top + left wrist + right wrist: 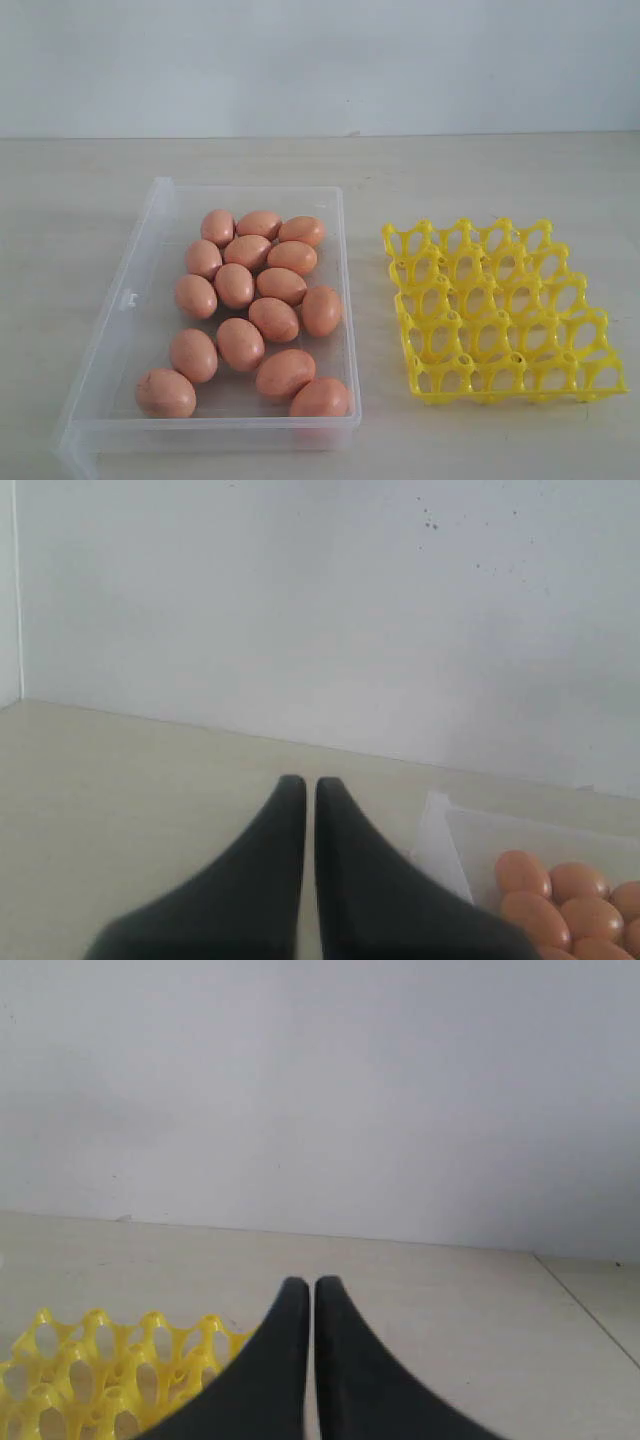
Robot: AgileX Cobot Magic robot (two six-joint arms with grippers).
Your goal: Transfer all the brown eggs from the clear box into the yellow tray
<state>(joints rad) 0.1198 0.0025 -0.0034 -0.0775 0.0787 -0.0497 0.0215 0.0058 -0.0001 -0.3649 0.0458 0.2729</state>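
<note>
In the left wrist view the clear box runs off the right and bottom edges, so only one corner shows. Just a handful of the brown eggs are in frame, several sliced by the edge. The left fingers are soft with blur and cut off at their roots.

In the right wrist view the yellow tray is clipped at two edges and partly hidden behind the right fingers, which are cut off low down too.

In the exterior view the box's near left corner leaves the frame, and the foremost egg's lower part shows only hazily through the front wall.
</note>
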